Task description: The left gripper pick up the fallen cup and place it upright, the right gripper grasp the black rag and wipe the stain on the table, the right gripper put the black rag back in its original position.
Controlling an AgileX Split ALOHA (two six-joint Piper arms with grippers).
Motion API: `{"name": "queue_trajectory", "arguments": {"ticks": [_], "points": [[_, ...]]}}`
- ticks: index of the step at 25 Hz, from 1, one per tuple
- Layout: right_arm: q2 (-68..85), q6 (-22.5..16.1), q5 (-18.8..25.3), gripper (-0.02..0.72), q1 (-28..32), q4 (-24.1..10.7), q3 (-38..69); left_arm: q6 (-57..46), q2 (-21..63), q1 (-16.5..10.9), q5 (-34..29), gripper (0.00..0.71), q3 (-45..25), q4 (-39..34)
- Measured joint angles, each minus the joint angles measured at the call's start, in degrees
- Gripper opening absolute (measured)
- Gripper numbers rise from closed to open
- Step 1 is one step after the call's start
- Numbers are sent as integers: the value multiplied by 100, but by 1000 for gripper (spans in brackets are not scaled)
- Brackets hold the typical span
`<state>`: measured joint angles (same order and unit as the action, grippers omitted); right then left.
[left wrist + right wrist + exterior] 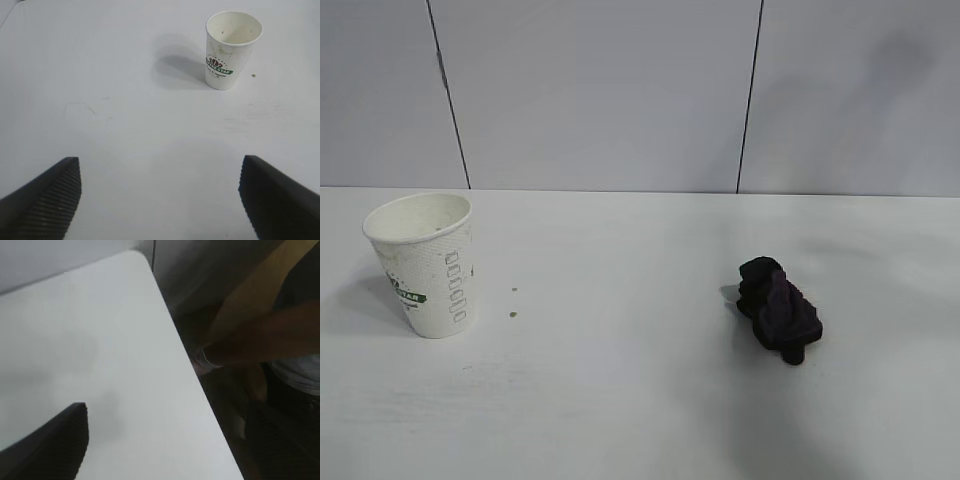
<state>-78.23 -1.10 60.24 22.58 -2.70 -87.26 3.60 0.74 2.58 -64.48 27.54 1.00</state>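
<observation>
The white paper cup (423, 262) with green print stands upright at the left of the table (640, 400). It also shows in the left wrist view (232, 48), far ahead of my left gripper (160, 165), which is open and empty over bare table. Two tiny brownish specks of the stain (512, 315) lie just right of the cup; one speck (254, 76) shows in the left wrist view. The black rag (779, 309), bunched and with a purple patch, lies alone at the right. My right gripper (167, 410) is open and empty near a table corner. Neither arm shows in the exterior view.
A grey panelled wall (620, 90) stands behind the table. In the right wrist view the table's edge (197, 385) runs diagonally, and a person's arm (260, 340) is beyond it, off the table.
</observation>
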Motion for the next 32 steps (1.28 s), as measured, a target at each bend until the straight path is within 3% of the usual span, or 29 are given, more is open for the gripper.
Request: {"name": "queue_trajectory", "arguments": {"ticks": [4, 8, 15, 19, 27, 32], "points": [[1206, 402, 162, 578, 0, 787, 6, 0, 0, 0, 0, 618, 0, 0], [2565, 546, 289, 578, 0, 1068, 18, 0, 0, 0, 0, 618, 0, 0], [4350, 568, 758, 578, 0, 1210, 37, 0, 0, 0, 0, 618, 0, 0], [5035, 563, 933, 578, -7, 1366, 594, 0, 0, 0, 0, 618, 0, 0], [6261, 546, 937, 578, -837, 1272, 3387, 0, 0, 0, 0, 618, 0, 0], [6462, 546, 546, 578, -1260, 1084, 4816, 0, 0, 0, 0, 618, 0, 0]]}}
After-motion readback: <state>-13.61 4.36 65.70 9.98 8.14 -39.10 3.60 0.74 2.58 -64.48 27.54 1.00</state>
